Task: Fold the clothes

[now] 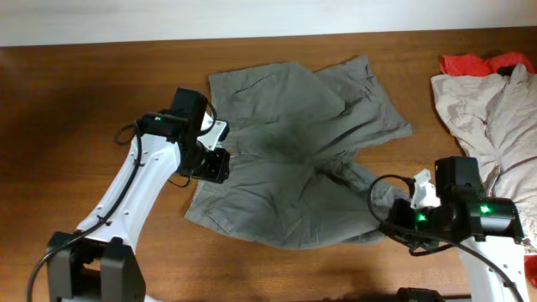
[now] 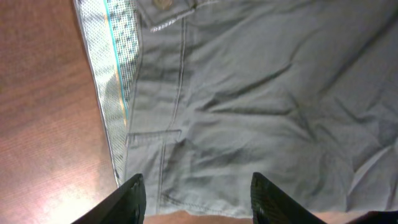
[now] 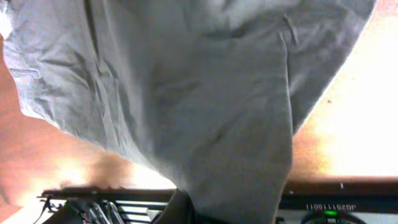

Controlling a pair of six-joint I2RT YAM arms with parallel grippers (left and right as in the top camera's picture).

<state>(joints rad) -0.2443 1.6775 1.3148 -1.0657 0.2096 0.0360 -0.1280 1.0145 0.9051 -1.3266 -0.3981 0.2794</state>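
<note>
Bare brown wooden table (image 1: 75, 92) fills the far left, and the white left arm (image 1: 134, 189) reaches across it from the lower left corner. The left gripper (image 1: 214, 164) sits at the left edge of the shorts (image 1: 294, 151), over the waistband (image 2: 115, 81). From the left wrist its two black fingers (image 2: 134, 199) stand apart with nothing pinched between them, only flat grey-olive cloth lying below. The waistband's patterned lining with a teal stripe is turned outward along the table edge of the garment, and a button (image 2: 163, 4) shows at the top. The shorts lie crumpled in the middle of the table, waist to the left. One leg spreads toward the upper right and the other runs down to the lower right, with a dark fold between them. The lower leg ends at the right gripper (image 1: 388, 210), and a black cable (image 1: 377, 189) loops just beside it. From the right wrist the fabric (image 3: 186, 93) gathers into a narrow fold at the bottom of the picture and covers the fingers only partly. The jaws are closed and clamped on that part of the shorts. Farther right, well apart from the shorts, a pale beige garment (image 1: 495, 109) lies heaped at the table's right edge, close behind the right arm (image 1: 491, 222). A red cloth (image 1: 478, 63) is tucked against its top.
</note>
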